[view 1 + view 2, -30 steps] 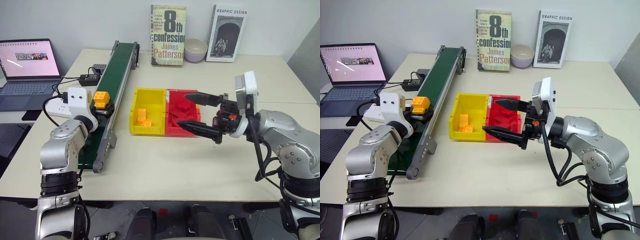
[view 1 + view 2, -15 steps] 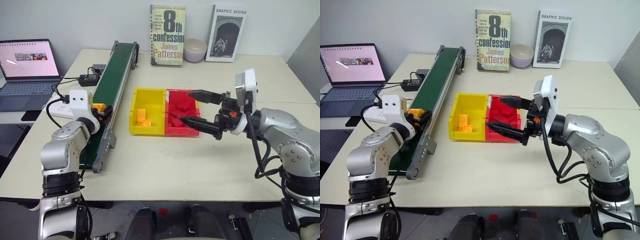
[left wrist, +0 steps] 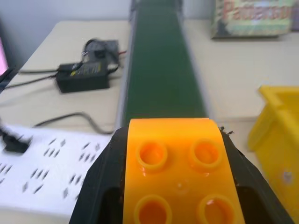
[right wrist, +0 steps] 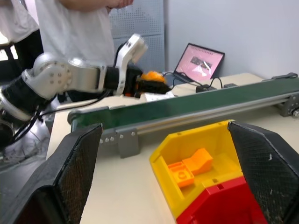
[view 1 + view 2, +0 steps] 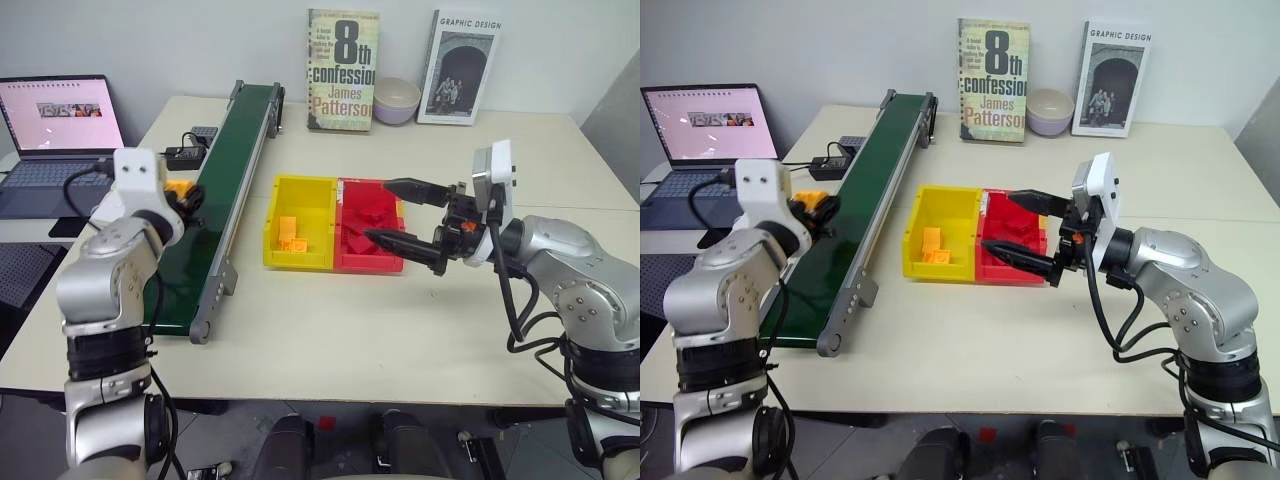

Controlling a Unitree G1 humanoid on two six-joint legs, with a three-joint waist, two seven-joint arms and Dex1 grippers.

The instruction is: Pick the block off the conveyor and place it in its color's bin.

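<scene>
My left gripper is shut on the orange-yellow block and holds it above the left rail of the dark green conveyor. In the left wrist view the studded block sits between the two black fingers, with the belt running away beyond it. The yellow bin stands right of the conveyor and holds a few orange pieces. My right gripper hovers open over the red bin, holding nothing.
The red bin, joined to the yellow one, holds small red blocks. A laptop, a black adapter and a white power strip lie left of the conveyor. Two books and a bowl stand at the back. A person stands beyond the table.
My left gripper has closed on the block and lifted it off the belt. The right gripper has stayed over the red bin.
</scene>
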